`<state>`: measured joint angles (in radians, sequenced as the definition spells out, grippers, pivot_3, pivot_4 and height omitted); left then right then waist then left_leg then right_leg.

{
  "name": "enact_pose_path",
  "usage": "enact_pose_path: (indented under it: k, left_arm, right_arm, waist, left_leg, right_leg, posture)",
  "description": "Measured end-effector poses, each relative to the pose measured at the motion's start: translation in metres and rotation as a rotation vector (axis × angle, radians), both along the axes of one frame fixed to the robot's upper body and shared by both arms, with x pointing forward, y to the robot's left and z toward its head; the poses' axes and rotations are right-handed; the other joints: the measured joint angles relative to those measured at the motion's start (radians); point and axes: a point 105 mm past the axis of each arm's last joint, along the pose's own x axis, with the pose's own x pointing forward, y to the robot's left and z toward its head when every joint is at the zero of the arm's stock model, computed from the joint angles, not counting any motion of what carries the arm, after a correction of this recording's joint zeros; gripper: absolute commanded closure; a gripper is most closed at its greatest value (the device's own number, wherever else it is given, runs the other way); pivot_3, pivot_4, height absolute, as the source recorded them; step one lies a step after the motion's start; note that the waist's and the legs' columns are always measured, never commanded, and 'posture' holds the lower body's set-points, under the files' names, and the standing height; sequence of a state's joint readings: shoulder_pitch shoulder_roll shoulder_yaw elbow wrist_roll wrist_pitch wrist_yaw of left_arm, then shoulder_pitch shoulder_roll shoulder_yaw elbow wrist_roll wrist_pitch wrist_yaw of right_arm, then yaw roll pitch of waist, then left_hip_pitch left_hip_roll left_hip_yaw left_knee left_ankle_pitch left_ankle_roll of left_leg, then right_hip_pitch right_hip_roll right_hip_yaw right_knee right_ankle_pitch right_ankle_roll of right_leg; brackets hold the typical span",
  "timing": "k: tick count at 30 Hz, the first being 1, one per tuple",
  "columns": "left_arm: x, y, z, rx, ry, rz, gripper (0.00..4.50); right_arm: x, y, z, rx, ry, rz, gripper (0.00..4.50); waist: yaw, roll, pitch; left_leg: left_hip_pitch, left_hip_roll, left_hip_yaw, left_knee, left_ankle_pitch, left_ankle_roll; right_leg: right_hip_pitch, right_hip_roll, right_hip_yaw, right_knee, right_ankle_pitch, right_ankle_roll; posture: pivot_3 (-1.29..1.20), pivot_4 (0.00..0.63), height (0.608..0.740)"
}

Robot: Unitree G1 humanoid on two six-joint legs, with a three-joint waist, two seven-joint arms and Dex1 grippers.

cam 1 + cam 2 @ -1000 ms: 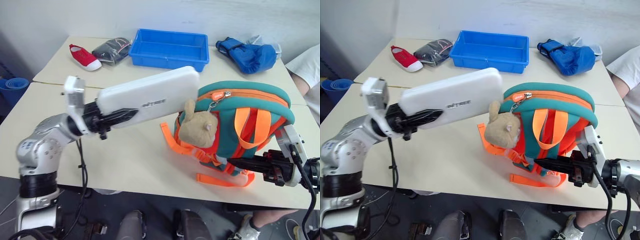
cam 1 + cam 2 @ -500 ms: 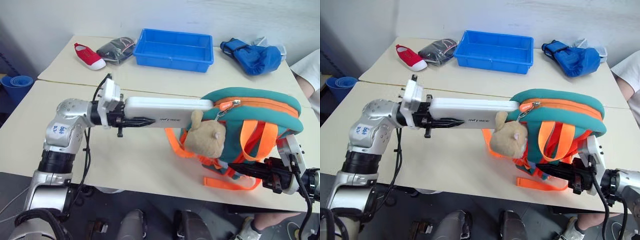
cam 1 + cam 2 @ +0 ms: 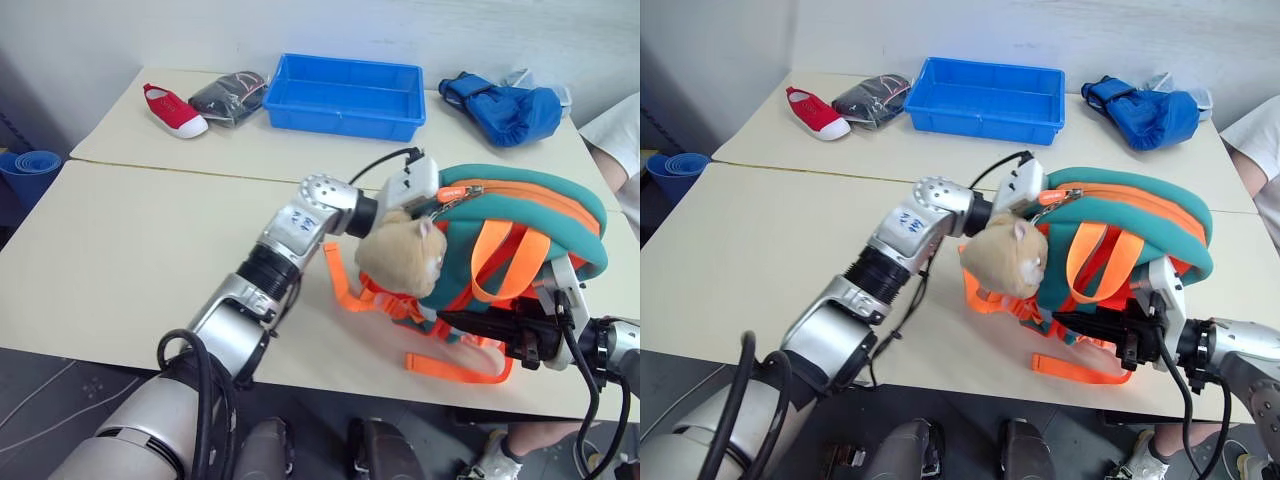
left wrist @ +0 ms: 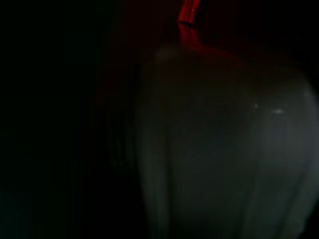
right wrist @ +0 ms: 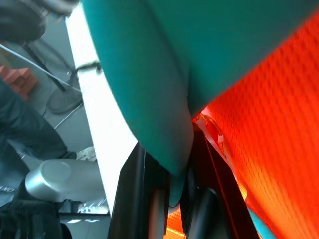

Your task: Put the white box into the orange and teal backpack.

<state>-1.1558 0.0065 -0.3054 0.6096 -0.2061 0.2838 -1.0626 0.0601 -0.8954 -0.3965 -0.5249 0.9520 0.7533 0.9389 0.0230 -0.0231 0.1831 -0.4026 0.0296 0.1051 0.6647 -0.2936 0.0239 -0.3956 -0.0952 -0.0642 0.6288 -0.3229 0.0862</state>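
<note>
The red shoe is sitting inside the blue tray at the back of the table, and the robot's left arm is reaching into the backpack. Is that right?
Not quite. The red shoe is not in the blue tray; it lies on the table to the left of the tray, beside a dark bundle, as the left eye view shows. The rest holds: the left arm reaches into the orange and teal backpack.

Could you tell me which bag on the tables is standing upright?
The orange and teal backpack at the near edge, plush animal head on its front; the blue boxing glove lies slumped at the far side.
</note>
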Motion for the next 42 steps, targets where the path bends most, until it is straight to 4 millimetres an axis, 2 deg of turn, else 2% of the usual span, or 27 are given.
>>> enact_pose_path:
  k: [4, 7, 12, 14, 16, 19, 25, 32, 35, 39, 42]
  left_arm:
    - [0.011, 0.013, 0.007, -0.088, 0.091, 0.046, 1.16]
    - [0.019, 0.039, 0.013, -0.111, 0.111, 0.035, 0.47]
    - [0.031, 0.126, 0.026, -0.081, 0.091, 0.036, 0.47]
    - [0.025, 0.150, 0.024, -0.032, 0.055, 0.009, 0.47]
    - [0.019, 0.160, 0.012, -0.031, 0.049, 0.004, 0.47]
    - [0.007, 0.158, 0.006, -0.097, 0.053, -0.028, 0.47]
    - [-0.022, 0.136, 0.035, -0.254, -0.074, -0.080, 0.47]
    - [-0.045, 0.127, 0.030, -0.283, -0.055, -0.113, 0.47]
    - [-0.046, 0.122, 0.018, -0.266, -0.060, -0.105, 1.01]
    - [-0.043, 0.105, 0.019, -0.331, -0.137, -0.054, 2.20]
    - [-0.040, 0.102, 0.021, -0.356, -0.160, -0.017, 3.06]
  right_arm:
    - [0.001, 0.006, 0.005, -0.012, -0.024, -0.010, 4.50]
    - [0.001, 0.008, 0.006, -0.024, -0.036, -0.022, 4.50]
    - [0.005, 0.008, 0.005, -0.017, -0.047, -0.066, 4.50]
    - [0.008, 0.008, 0.005, -0.013, -0.061, -0.087, 4.50]
    - [0.010, 0.010, 0.003, -0.016, -0.063, -0.089, 4.50]
    - [0.011, 0.010, 0.002, -0.021, -0.070, -0.090, 4.50]
    - [0.011, 0.012, -0.003, -0.034, -0.069, -0.073, 4.50]
    - [0.011, 0.006, -0.009, -0.031, -0.052, -0.079, 4.50]
    - [0.010, 0.005, -0.011, -0.029, -0.054, -0.089, 4.50]
    - [0.008, 0.004, -0.016, -0.011, -0.051, -0.102, 4.50]
    - [0.008, 0.003, -0.016, -0.008, -0.056, -0.108, 4.50]
  waist:
    - [-0.001, 0.000, 0.000]
    - [-0.003, 0.000, 0.000]
    - [-0.020, 0.000, 0.000]
    - [-0.020, 0.001, 0.000]
    - [-0.011, 0.001, 0.000]
    - [0.001, 0.001, 0.000]
    - [0.000, 0.001, 0.000]
    - [-0.002, 0.001, 0.000]
    - [0.000, 0.001, 0.000]
    - [0.004, 0.001, 0.000]
    - [0.003, 0.001, 0.000]
  left_leg:
    - [0.000, 0.000, -0.001, 0.000, 0.000, 0.000]
    - [0.000, 0.000, 0.000, 0.000, 0.000, 0.000]
    - [0.000, 0.000, -0.001, 0.000, 0.001, -0.002]
    - [0.000, -0.001, 0.000, 0.000, 0.001, -0.002]
    - [-0.001, -0.001, -0.002, 0.001, 0.001, 0.000]
    - [-0.004, -0.001, -0.004, 0.003, 0.000, 0.001]
    - [-0.003, -0.001, -0.005, 0.003, 0.000, 0.001]
    - [-0.001, -0.001, -0.004, 0.003, 0.001, 0.001]
    - [-0.001, -0.001, -0.004, 0.004, 0.001, 0.001]
    - [-0.002, -0.002, -0.004, 0.004, 0.001, 0.002]
    - [-0.001, -0.002, -0.004, 0.004, 0.001, 0.002]
  right_leg:
    - [0.000, 0.000, -0.001, 0.000, 0.000, 0.000]
    - [0.000, 0.000, -0.001, 0.000, 0.000, 0.000]
    - [-0.001, 0.001, -0.003, 0.001, 0.000, 0.000]
    - [0.000, 0.000, -0.004, 0.001, 0.000, 0.000]
    - [0.001, -0.001, -0.003, 0.001, 0.000, 0.000]
    - [0.002, -0.002, -0.003, 0.002, 0.001, 0.002]
    - [0.004, -0.001, -0.004, 0.002, 0.002, 0.003]
    - [0.004, -0.001, -0.003, 0.004, 0.002, 0.003]
    - [0.004, -0.001, -0.003, 0.001, 0.002, 0.003]
    - [0.004, -0.002, -0.003, 0.000, 0.002, 0.003]
    - [0.004, -0.002, -0.003, 0.000, 0.002, 0.003]
  posture:
    - [0.00, 0.150, 0.740]
    - [0.00, 0.150, 0.740]
    - [0.00, 0.150, 0.740]
    - [0.00, 0.150, 0.740]
    - [0.00, 0.150, 0.740]
    - [0.00, 0.150, 0.740]
    - [0.00, 0.150, 0.740]
    - [0.00, 0.150, 0.740]
    - [0.00, 0.150, 0.740]
    - [0.00, 0.150, 0.740]
    - [0.00, 0.150, 0.740]
